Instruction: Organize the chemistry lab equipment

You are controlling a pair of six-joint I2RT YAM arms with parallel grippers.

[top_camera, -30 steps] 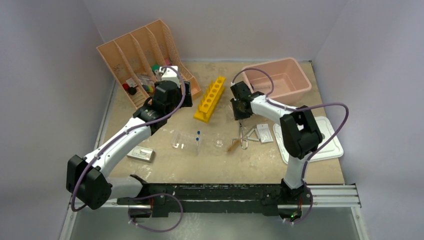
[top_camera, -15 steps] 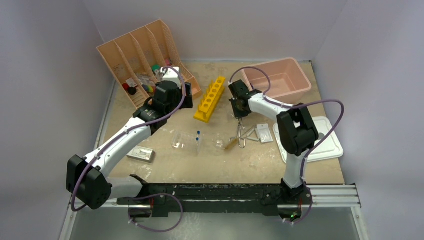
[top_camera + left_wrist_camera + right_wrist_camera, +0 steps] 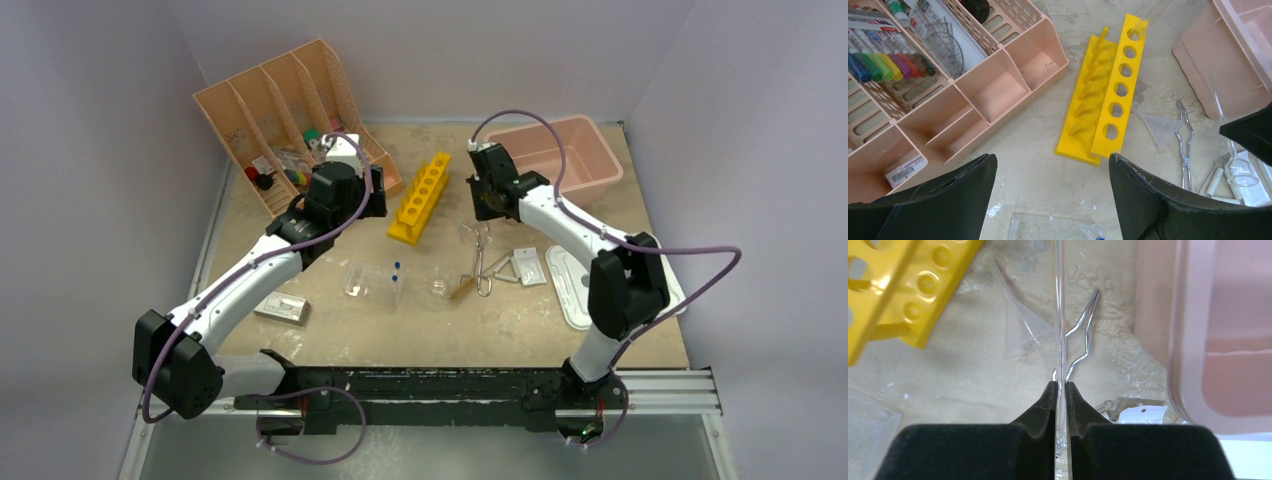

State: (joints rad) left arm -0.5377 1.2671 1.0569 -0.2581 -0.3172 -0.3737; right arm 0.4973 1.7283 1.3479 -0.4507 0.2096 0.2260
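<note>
My right gripper (image 3: 488, 197) (image 3: 1059, 386) is shut on a thin clear glass tube (image 3: 1058, 315), which runs straight out from its jaws over the metal tongs (image 3: 1083, 340) (image 3: 481, 262). A clear funnel (image 3: 1020, 335) (image 3: 1160, 127) lies beside the tongs. A wooden-handled brush (image 3: 466, 290) and a white packet (image 3: 529, 266) lie close by. The blue-capped clear flask (image 3: 375, 278) rests mid-table, and the silver blister sheet (image 3: 281, 307) lies at the left. My left gripper (image 3: 345, 155) (image 3: 1053, 165) stands open with nothing in it, between the organizer and the rack.
A yellow test-tube rack (image 3: 420, 198) (image 3: 1103, 100) lies in the middle. The peach slotted organizer (image 3: 280, 110) holds markers and small items at back left. The pink tub (image 3: 560, 155) (image 3: 1198, 330) stands at back right. Its white lid (image 3: 575, 295) lies under my right arm.
My right gripper has shut on the glass tube and drawn back toward the pink tub, its elbow swinging right. The left arm has not moved.
</note>
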